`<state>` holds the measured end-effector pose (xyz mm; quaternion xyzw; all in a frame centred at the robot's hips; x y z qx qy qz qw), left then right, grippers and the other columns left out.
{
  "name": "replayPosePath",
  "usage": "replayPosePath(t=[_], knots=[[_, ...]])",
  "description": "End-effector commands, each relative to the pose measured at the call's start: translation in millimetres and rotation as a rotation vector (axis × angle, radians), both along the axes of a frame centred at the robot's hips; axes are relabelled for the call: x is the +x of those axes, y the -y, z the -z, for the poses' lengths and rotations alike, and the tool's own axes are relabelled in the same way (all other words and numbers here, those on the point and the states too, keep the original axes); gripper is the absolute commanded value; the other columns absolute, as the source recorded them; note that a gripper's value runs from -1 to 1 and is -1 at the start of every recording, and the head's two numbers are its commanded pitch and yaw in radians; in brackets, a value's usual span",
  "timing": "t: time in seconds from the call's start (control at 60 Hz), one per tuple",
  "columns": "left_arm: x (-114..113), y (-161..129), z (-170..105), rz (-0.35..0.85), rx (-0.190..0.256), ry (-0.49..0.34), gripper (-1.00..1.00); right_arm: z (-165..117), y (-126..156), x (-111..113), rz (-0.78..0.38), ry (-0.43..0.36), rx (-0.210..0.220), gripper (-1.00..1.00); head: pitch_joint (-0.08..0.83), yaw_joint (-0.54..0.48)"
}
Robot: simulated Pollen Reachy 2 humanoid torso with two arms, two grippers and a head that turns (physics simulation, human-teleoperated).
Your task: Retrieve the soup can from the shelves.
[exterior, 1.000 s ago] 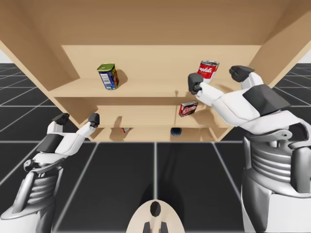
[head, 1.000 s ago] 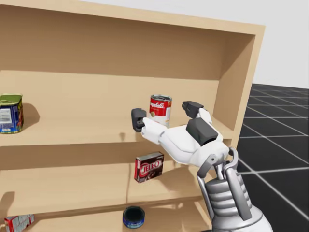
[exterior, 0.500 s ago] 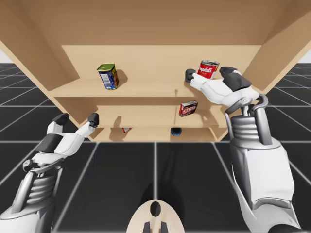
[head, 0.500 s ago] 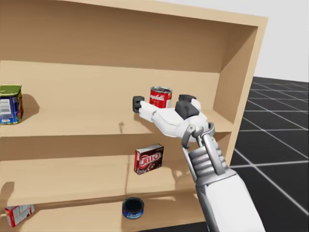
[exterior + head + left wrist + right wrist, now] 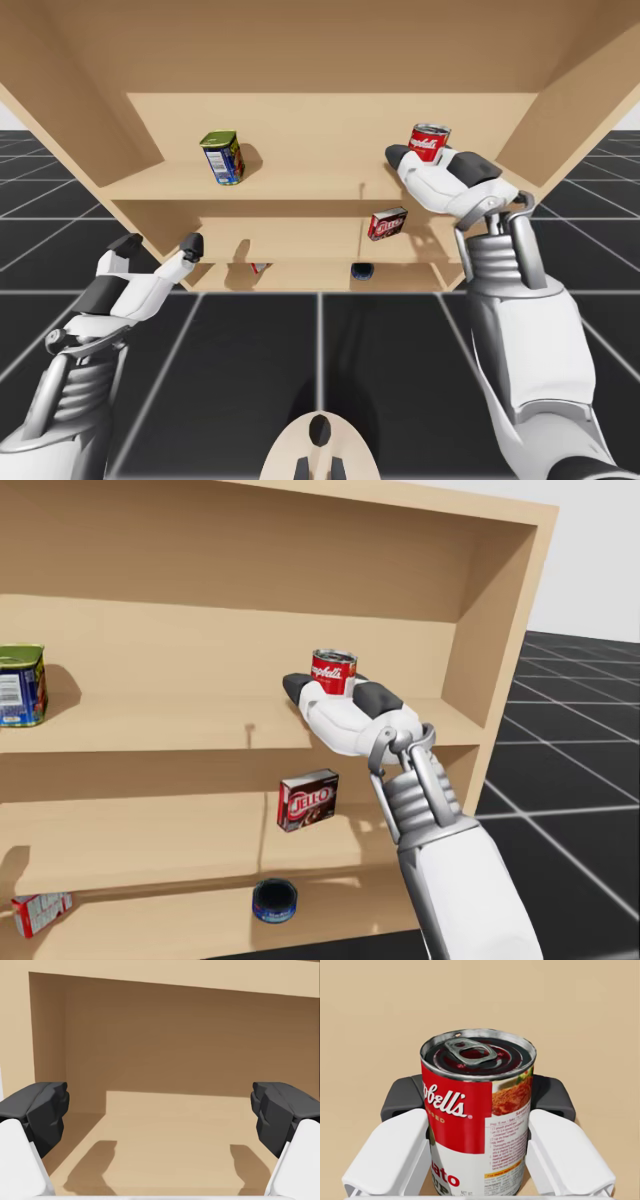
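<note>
The soup can [image 5: 428,142] is red and white with a pull-tab lid. It stands upright on the top shelf [image 5: 300,185], right of centre. My right gripper [image 5: 428,157] reaches in from the front and is shut on the can's lower body [image 5: 333,670]. In the right wrist view the can [image 5: 477,1110] sits between the fingers [image 5: 395,1155], which press it from both sides. My right gripper [image 5: 335,690] [image 5: 479,1097] rests low at shelf level. My left gripper [image 5: 160,245] hangs open before the lower left shelves, with bare shelf ahead of it [image 5: 160,1120].
A blue and green tin [image 5: 222,157] [image 5: 20,685] stands on the top shelf at the left. A red and black box [image 5: 387,223] [image 5: 308,800] sits on the middle shelf below the can. A dark round tin [image 5: 274,900] and a small red box [image 5: 40,912] lie on the bottom shelf.
My right arm pushed deeper over the top shelf and its fingers came together on the soup can. My head has turned slightly. The left arm has not moved.
</note>
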<state>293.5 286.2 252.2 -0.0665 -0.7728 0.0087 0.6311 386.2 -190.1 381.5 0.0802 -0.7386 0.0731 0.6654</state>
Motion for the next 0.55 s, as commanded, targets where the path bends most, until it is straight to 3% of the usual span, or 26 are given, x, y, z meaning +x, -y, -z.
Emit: replayPosePath(t=[0.017, 0.217, 0.367, 0.55], knots=[[0.4, 0.2, 0.4, 0.000, 0.000, -0.001, -1.00, -2.1, 0.3, -1.9, 0.084, -0.210, -0.030, 1.00, 0.230, -0.28], [0.1, 0.3, 0.4, 0.000, -0.001, -0.001, -1.00, -23.2, -2.1, -22.9, 0.086, -0.131, -0.051, 1.00, 0.231, -0.28], [-0.1, -0.1, 0.1, 0.001, -0.002, 0.001, -1.00, -27.1, -9.8, -52.9, 0.078, -0.075, -0.075, 1.00, 0.228, -0.28], [0.4, 0.6, 0.9, 0.004, -0.002, -0.002, -1.00, -26.1, -10.9, -100.5, 0.055, -0.006, -0.068, 1.00, 0.227, -0.28]])
